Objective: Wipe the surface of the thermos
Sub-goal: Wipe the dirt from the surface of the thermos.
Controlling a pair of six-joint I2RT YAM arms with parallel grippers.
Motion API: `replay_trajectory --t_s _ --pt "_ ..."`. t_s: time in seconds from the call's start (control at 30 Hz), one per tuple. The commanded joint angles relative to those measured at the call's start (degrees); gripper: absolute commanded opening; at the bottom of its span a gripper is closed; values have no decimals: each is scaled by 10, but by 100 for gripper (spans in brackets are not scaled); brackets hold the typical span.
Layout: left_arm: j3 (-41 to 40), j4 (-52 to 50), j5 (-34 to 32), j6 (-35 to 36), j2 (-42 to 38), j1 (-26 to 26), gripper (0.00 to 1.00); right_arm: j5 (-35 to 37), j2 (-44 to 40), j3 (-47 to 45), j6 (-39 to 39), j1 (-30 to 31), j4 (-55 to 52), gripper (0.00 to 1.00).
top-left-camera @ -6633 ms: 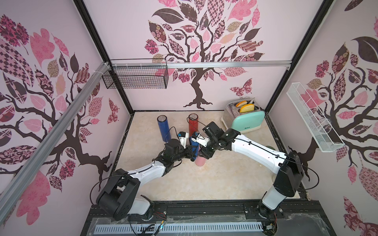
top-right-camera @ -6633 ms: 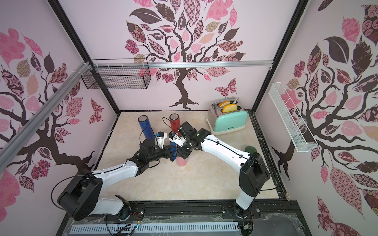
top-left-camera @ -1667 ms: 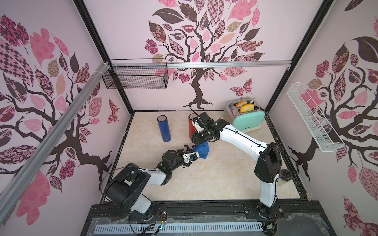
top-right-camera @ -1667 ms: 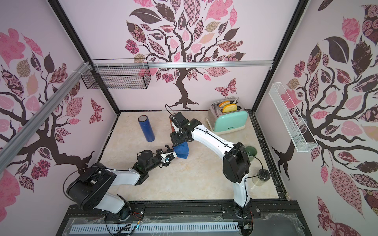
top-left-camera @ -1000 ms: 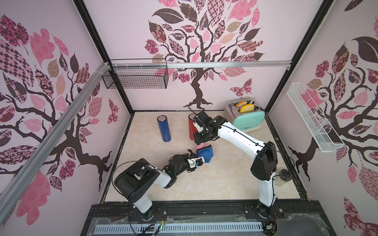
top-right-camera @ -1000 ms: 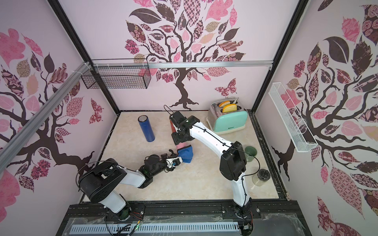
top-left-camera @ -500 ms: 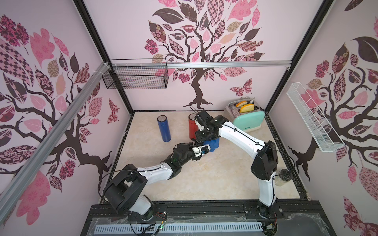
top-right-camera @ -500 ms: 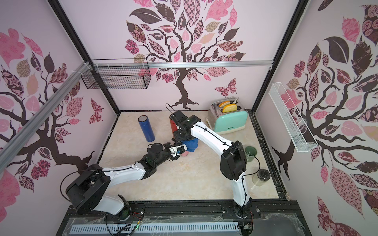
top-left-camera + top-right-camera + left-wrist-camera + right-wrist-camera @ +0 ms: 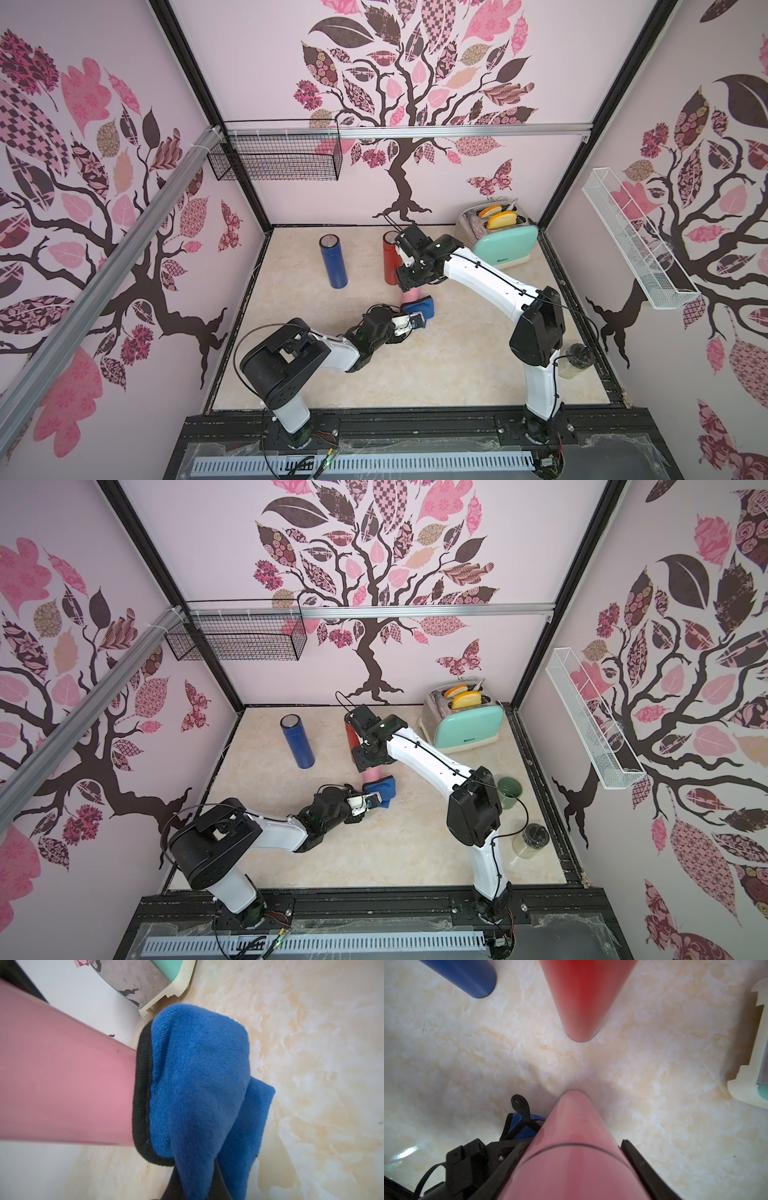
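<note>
Pink thermos (image 9: 66, 1088): rigid, smooth, probably slick and light, upright mid-bench toward the back edge; I have the right gripper (image 9: 575, 1159) clamped round its upper body, the left gripper (image 9: 417, 322) pinching the blue cloth (image 9: 197, 1084) against its lower wall.

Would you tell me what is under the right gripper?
The pink thermos, clamped near its top between the jaws. Seen from above, the right gripper hides its top end. The cloth touches its lower side.

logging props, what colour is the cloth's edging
Black edging on the blue cloth; left wrist view shows it best.
</note>
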Motion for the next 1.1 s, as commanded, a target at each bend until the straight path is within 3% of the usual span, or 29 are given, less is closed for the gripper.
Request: replay_trajectory --t_s 0.0,0.13,0.4,0.57,0.77,1.07 --pt "30 24 -76 29 7 -25 0 -25 6 11 3 8 -32 0" --pt "77 -1 -164 47 10 -57 0 -26 9 8 4 8 -33 0" --pt "181 -135 -243 35 -15 -69 0 -24 3 1 4 8 -32 0" --pt "207 -141 -293 38 -7 -69 0 -23 2 -4 4 8 -31 0" --pt "207 -153 -325 30 9 -69 0 -17 1 -4 4 8 -33 0" --pt "143 -104 -345 22 69 -81 0 -9 10 3 2 7 -39 0"
